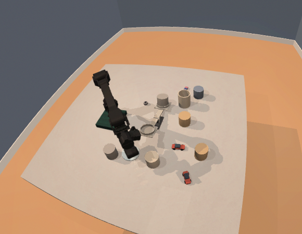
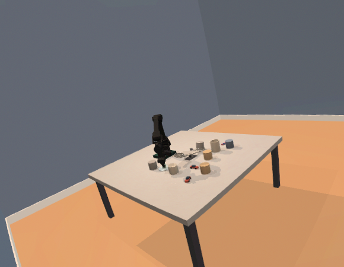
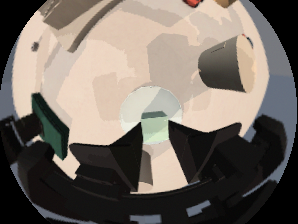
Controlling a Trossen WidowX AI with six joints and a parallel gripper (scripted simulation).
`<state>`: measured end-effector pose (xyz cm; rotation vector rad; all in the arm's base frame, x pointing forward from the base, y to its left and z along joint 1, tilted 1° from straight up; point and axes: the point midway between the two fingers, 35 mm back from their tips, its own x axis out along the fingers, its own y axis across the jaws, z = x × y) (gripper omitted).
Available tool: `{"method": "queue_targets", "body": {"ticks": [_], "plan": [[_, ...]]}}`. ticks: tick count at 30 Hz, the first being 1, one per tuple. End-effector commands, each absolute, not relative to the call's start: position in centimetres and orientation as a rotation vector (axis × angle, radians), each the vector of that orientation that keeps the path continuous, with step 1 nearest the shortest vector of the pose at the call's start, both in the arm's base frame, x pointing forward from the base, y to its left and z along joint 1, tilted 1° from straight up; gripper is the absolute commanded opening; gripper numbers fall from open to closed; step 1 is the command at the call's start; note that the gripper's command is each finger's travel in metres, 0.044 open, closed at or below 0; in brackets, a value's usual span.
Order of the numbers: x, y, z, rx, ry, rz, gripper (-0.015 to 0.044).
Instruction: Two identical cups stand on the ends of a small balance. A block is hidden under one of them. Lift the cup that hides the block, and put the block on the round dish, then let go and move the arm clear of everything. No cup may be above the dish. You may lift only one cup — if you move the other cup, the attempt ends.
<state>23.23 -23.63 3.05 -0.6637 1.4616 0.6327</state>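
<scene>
My gripper points down, low over the round pale dish. It is shut on a light green block, seen between the fingertips in the wrist view. I cannot tell whether the block touches the dish. One grey-brown cup stands on the far end of the balance. The balance's near ring is empty. A matching grey-brown cup stands on the table left of the dish, not above it.
A beige cup stands close right of the dish. Orange cups, red cars, a tall beige cup and a blue-grey cup stand farther right. A dark green slab lies behind.
</scene>
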Motion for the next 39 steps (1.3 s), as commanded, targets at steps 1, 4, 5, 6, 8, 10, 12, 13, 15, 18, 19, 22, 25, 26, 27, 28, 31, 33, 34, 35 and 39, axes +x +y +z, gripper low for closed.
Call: {"method": "queue_targets", "body": {"ticks": [1, 4, 5, 6, 8, 10, 12, 13, 15, 18, 19, 22, 25, 26, 27, 28, 31, 33, 34, 35, 39], "plan": [[23.1, -23.6, 2.4, -0.66, 1.466, 0.641, 0.0], [23.2, -23.6, 2.9, -0.663, 1.462, 0.634, 0.0079], [23.2, -23.6, 2.9, -0.663, 1.462, 0.634, 0.0105], [23.2, -23.6, 2.9, -0.663, 1.462, 0.634, 0.0131], [23.2, -23.6, 2.9, -0.663, 1.462, 0.634, 0.0184], [23.2, -23.6, 2.9, -0.663, 1.462, 0.634, 0.0236], [23.2, -23.6, 2.9, -0.663, 1.462, 0.634, 0.0289], [23.2, -23.6, 2.9, -0.663, 1.462, 0.634, 0.0315], [23.2, -23.6, 2.9, -0.663, 1.462, 0.634, 0.0367], [23.2, -23.6, 3.6, -0.663, 1.462, 0.634, 0.044], [23.3, -23.7, 4.6, -0.662, 1.463, 0.636, 0.044], [23.1, -23.6, 7.9, -0.661, 1.465, 0.64, 0.044], [23.1, -23.5, 8.6, -0.66, 1.466, 0.641, 0.044], [23.1, -23.5, 8.6, -0.66, 1.466, 0.641, 0.044], [23.1, -23.5, 8.8, -0.66, 1.466, 0.641, 0.044], [23.1, -23.5, 9.3, -0.66, 1.465, 0.64, 0.044], [23.0, -23.4, 12.2, -0.66, 1.464, 0.637, 0.044], [22.9, -23.3, 12.9, -0.66, 1.463, 0.637, 0.044], [22.9, -23.3, 12.9, -0.66, 1.463, 0.637, 0.044], [22.9, -23.3, 12.9, -0.66, 1.463, 0.637, 0.044], [22.9, -23.3, 12.9, -0.66, 1.463, 0.637, 0.044]]}}
